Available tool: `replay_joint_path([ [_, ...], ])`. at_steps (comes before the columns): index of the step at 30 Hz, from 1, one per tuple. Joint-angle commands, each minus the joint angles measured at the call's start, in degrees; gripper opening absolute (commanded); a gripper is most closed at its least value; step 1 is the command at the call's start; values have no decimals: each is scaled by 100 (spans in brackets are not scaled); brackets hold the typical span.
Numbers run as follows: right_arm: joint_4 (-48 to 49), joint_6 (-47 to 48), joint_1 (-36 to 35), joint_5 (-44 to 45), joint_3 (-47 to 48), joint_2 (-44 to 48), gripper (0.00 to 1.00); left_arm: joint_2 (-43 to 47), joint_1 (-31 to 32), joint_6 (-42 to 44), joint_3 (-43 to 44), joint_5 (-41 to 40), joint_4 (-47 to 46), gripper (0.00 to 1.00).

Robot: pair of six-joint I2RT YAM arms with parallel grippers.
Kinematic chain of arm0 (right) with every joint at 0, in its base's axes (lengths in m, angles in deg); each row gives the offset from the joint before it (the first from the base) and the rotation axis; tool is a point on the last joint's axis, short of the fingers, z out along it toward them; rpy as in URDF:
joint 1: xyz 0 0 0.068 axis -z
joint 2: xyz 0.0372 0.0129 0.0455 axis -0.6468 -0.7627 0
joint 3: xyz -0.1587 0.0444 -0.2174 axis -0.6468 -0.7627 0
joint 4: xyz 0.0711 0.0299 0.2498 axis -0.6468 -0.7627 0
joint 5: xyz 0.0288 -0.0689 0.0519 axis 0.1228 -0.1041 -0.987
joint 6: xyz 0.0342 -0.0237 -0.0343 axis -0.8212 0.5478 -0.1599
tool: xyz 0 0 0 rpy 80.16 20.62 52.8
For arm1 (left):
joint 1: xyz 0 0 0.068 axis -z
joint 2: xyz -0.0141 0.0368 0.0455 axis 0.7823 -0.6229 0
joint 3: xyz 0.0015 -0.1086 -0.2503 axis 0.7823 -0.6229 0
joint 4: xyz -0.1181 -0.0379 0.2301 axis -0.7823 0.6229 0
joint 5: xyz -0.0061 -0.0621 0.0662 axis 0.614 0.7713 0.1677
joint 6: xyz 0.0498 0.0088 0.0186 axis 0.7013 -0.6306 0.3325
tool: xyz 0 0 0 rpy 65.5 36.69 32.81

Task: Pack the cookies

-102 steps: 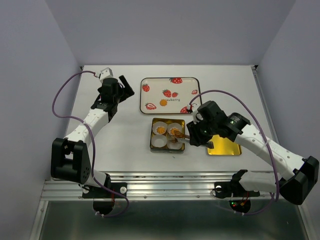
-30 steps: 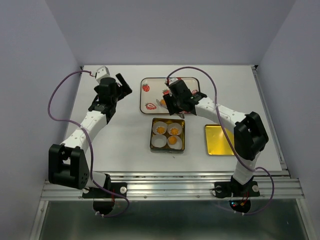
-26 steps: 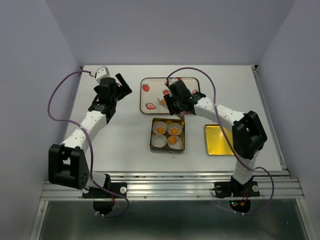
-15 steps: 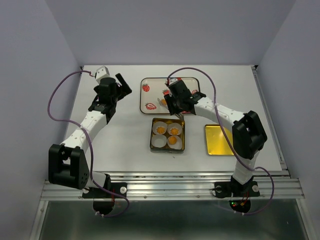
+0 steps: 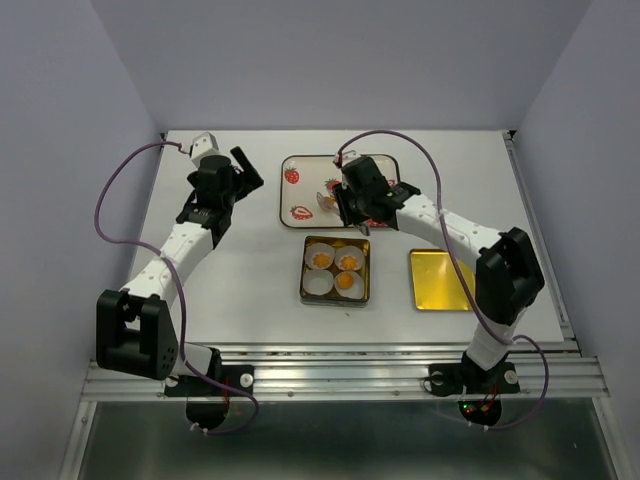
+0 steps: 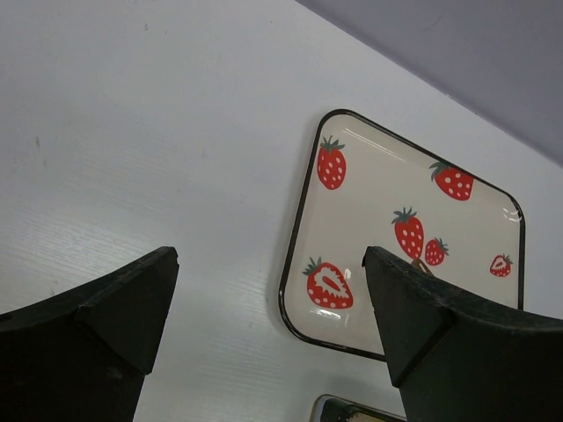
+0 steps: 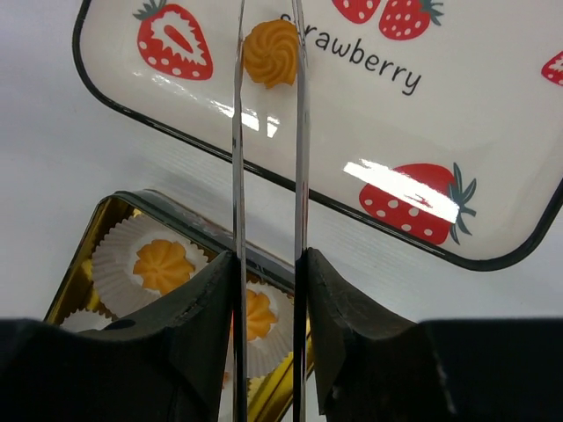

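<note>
Last cookie [image 7: 270, 53] is bracketed on tray [image 7: 528, 158]
Tongs [image 7: 237, 176] are clamped in right gripper [image 7: 268, 272]; squeeze and lift needed. Left gripper [image 6: 268, 264] is gaping.

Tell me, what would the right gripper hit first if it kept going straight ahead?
Probably the loose cookie on the strawberry tray: the tongs in the right gripper point at it, tips either side. Whether they touch it is unclear.

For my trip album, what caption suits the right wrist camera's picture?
Tweezers in the end effector straddle a cookie on the strawberry tray, beside the tin.
</note>
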Motion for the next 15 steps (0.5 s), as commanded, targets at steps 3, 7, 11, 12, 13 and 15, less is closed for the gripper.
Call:
replay_joint_path([
  [3, 533, 360, 40, -377, -204, 947, 34, 311, 39, -6, -61, -23, -162, 99],
  [7, 604, 563, 40, -1105, -853, 1492, 33, 311, 39, -23, -78, 39, -197, 99],
  [11, 359, 800, 40, -1801, -1233, 2055, 33, 302, 39, -23, -78, 100, -206, 99],
  [12, 271, 887, 40, -1889, -1373, 2160, 33, 302, 39, -23, -87, 109, -206, 99],
  [13, 70, 905, 40, -2064, -1426, 2326, 33, 302, 39, -32, -96, 118, -206, 99],
  [15, -176, 1159, -109, -2214, -1575, 2442, 33, 311, 39, -41, -122, 161, -215, 99],
])
